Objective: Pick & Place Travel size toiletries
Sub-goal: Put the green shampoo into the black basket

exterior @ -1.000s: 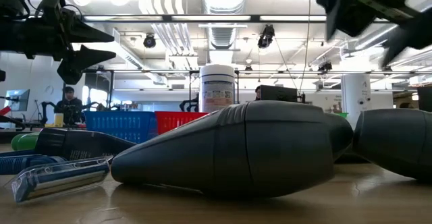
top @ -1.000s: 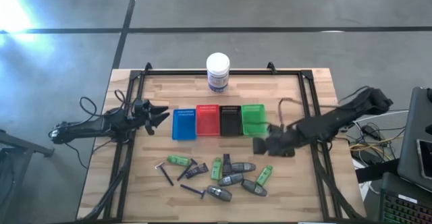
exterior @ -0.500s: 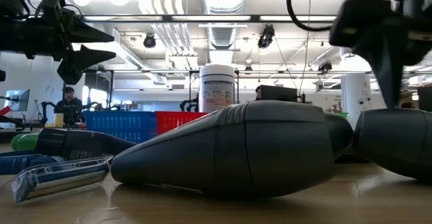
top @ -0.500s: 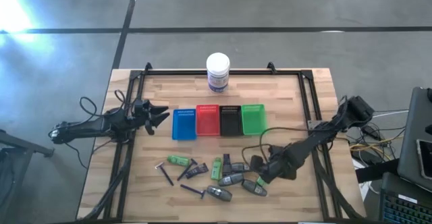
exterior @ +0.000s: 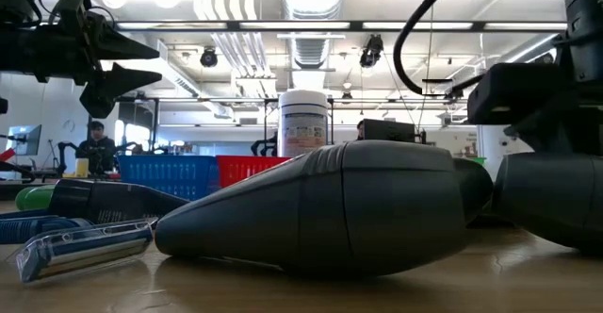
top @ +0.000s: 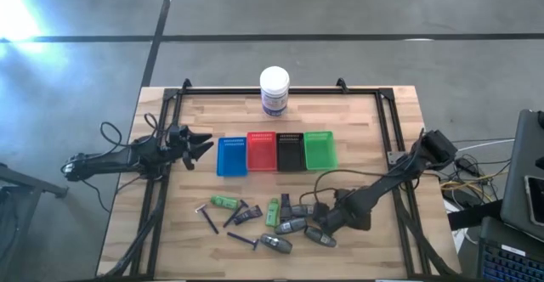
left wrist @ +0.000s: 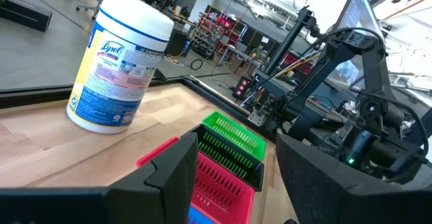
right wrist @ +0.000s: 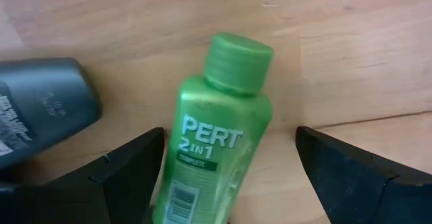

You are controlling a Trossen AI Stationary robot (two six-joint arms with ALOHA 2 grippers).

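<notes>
The toiletries lie in a loose pile (top: 272, 222) near the table's near edge: green tubes, grey oblong bottles (top: 291, 225), small dark tubes and thin razors (top: 206, 214). My right gripper (right wrist: 229, 140) is open and low over the pile's right end. Its fingers stand on either side of a green PERT bottle (right wrist: 216, 143) that lies flat on the wood, cap pointing away from the wrist. A grey bottle (right wrist: 40, 106) lies beside it. My left gripper (top: 200, 143) waits open, raised above the table's left side, beside the blue tray.
The blue (top: 231, 156), red (top: 260, 151), black (top: 290, 151) and green (top: 320, 149) trays stand in a row at mid-table. A white jar with a blue label (top: 274, 91) stands at the far edge. In the low view a grey bottle (exterior: 330, 209) and a razor (exterior: 85, 242) fill the foreground.
My right gripper has swung from beside the green tray toward the table's near edge and down to the right end of the pile, ending over the green bottle. The toiletries and my left arm have stayed where they were.
</notes>
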